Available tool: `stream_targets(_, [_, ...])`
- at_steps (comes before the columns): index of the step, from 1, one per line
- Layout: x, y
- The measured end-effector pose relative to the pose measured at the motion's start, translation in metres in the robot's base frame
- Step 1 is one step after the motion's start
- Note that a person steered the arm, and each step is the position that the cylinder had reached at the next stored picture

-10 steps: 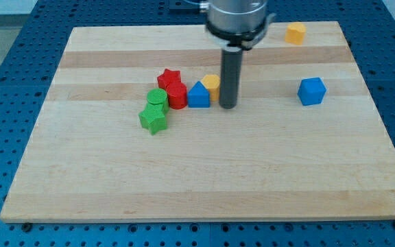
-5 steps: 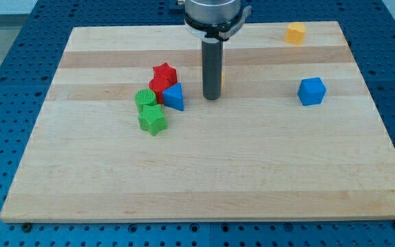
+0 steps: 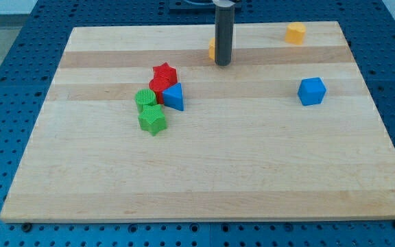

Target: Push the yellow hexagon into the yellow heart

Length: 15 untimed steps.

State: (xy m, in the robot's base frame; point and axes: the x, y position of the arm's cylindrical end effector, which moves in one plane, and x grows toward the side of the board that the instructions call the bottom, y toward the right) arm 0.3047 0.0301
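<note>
My tip rests on the board near the view's top, just right of centre. A yellow block, probably the hexagon, shows only as a sliver at the rod's left edge; the rod hides most of it. It sits touching or just behind the rod, slightly above the tip. A second yellow block, probably the heart, lies near the top right corner, well to the right of the tip. Neither shape can be made out clearly.
A cluster sits left of centre: red star, red block, blue triangle, green round block, green star. A blue block lies at the right. The wooden board lies on a blue perforated table.
My tip swept left, pushing the blue triangle and red and green blocks left, then moved toward the view's top. The yellow block went with it, up from beside the blue triangle.
</note>
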Motion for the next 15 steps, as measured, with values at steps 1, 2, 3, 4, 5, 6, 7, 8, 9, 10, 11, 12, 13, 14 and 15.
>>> stream_targets(1, [0.000, -0.037])
stream_targets(2, [-0.009, -0.052])
stream_targets(3, [-0.019, -0.025])
stream_targets(4, [-0.034, 0.008])
stream_targets(5, [-0.044, 0.047])
stream_targets(6, [-0.049, 0.043])
stream_targets(7, [-0.056, 0.002])
stream_targets(8, [-0.080, -0.008])
stream_targets(9, [-0.106, 0.005])
stream_targets(10, [-0.109, 0.033])
stream_targets(11, [-0.096, 0.050])
stream_targets(12, [-0.088, 0.057])
stream_targets(13, [-0.088, 0.043])
stream_targets(14, [-0.083, 0.019])
stream_targets(15, [-0.073, 0.038])
